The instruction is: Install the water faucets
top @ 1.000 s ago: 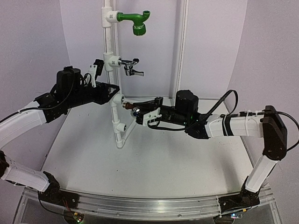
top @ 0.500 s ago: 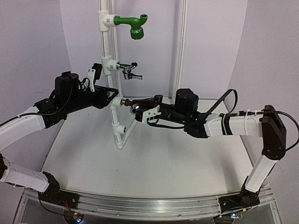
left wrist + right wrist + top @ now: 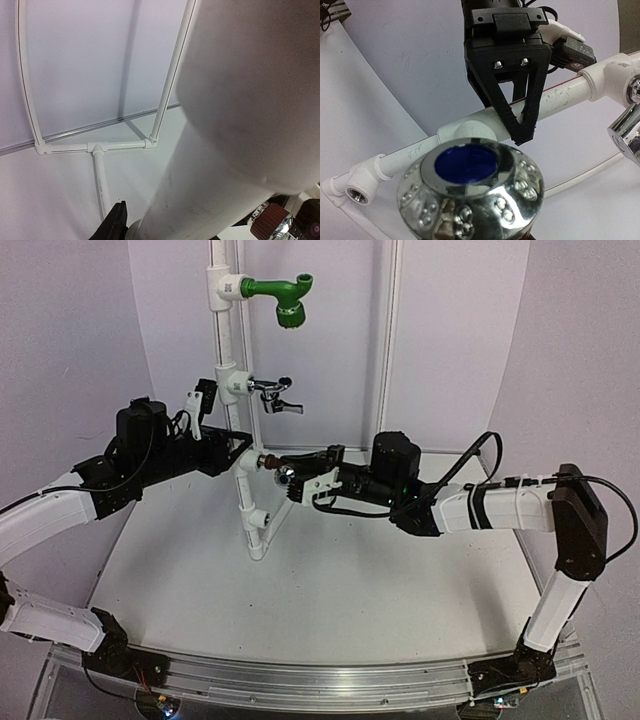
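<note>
- Dark faucet [image 3: 270, 462]: off the desk [image 3: 350, 590], held roughly level in the right claw [image 3: 298, 480]. Its inlet end is just beside a tee [image 3: 247, 464] on the white pipe stand [image 3: 232, 350]. Cannot tell whether the thread has entered.
- Right claw: clamped on the dark faucet close to its round knob [image 3: 467, 190].
- Left claw [image 3: 236, 445]: closed around the pipe just above that tee, bracing it.
- Chrome faucet [image 3: 277, 400]: already seated in the next tee up.
- Handling (judgement): metal, rigid, heavy for its size. The polished, dimpled knob is likely slippery and may spin on its stem. A hold on the body should drive the thread better.
- Stand looks light and tilts, so it needs bracing while the faucet is twisted in.
</note>
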Robot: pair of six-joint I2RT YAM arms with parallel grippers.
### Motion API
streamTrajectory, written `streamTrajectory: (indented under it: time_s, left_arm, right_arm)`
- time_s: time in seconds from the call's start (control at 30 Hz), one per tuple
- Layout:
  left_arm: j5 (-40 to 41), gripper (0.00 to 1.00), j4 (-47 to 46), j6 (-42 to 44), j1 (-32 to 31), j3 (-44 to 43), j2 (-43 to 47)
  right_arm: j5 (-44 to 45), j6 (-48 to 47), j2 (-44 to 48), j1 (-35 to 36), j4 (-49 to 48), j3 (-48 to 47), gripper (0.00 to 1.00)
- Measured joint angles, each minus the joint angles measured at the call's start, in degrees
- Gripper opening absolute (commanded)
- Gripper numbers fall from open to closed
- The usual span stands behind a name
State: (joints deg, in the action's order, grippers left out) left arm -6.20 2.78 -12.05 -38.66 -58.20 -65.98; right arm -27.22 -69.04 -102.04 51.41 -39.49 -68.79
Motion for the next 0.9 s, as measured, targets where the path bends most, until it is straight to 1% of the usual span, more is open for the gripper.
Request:
streamTrajectory:
  time_s: [0.53, 0.67, 0.9]
  left_arm:
    - [-0.09, 0.0, -0.81, -0.07, 0.0, 1.26, 0.71]
    - [-0.12, 0.0, -0.9, -0.1, 0.0, 1.38, 0.78]
    - [-0.02, 0.0, -1.6, -0.2, 0.61, 2.11, 1.25]
  right_arm:
    - [0.69, 0.68, -0.19, 2.15, -0.77, 0.0, 0.0]
    - [0.22, 2.51, -0.64, 1.66, -1.37, -0.09, 0.0]
    - [-3.05, 6.93, -3.13, -0.05, -3.93, -1.33, 0.0]
